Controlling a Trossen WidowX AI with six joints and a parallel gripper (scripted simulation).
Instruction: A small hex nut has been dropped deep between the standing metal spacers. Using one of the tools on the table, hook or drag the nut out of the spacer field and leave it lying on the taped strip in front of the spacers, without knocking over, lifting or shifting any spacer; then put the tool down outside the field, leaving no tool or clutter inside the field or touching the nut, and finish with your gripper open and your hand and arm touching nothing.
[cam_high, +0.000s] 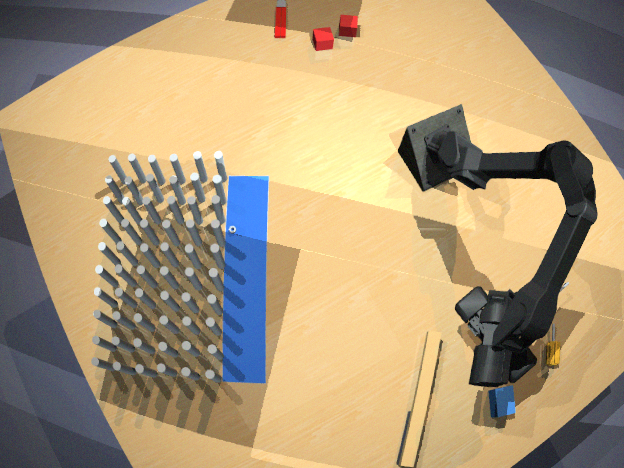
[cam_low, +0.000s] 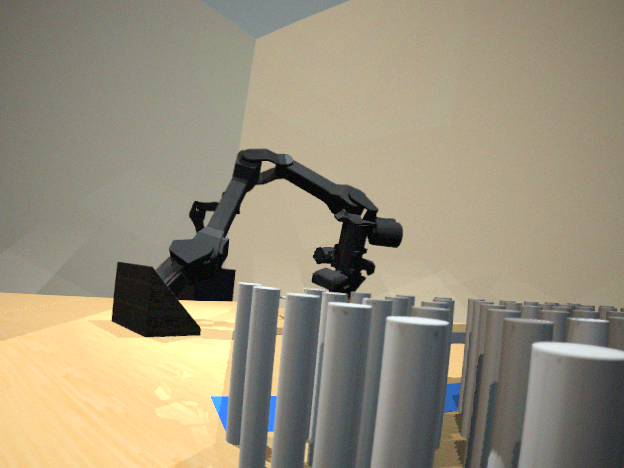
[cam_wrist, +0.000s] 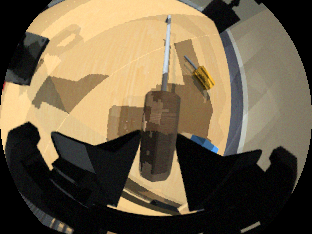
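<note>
The small hex nut (cam_high: 232, 229) lies on the blue taped strip (cam_high: 246, 322), near its left edge beside the spacers. The grey metal spacers (cam_high: 189, 274) (cam_low: 345, 382) stand upright in rows left of the strip. My gripper (cam_wrist: 158, 136) is shut on the brown wooden handle of the hook tool (cam_wrist: 161, 107), on the right side of the table, well away from the field. The tool's thin metal shaft points away from the fingers, its tip showing past the arm in the top view. The fingertips are hidden in the top and exterior views. The tool's exact height above the table is hard to tell.
A yellow-handled screwdriver (cam_high: 552, 353) (cam_wrist: 203, 77) and a blue block (cam_high: 502, 402) (cam_wrist: 204, 144) lie near the gripper. A long wooden bar (cam_high: 422, 397) lies left of it. Two red cubes (cam_high: 323, 38) (cam_high: 348, 25) and a red-handled tool (cam_high: 280, 21) are at the far edge.
</note>
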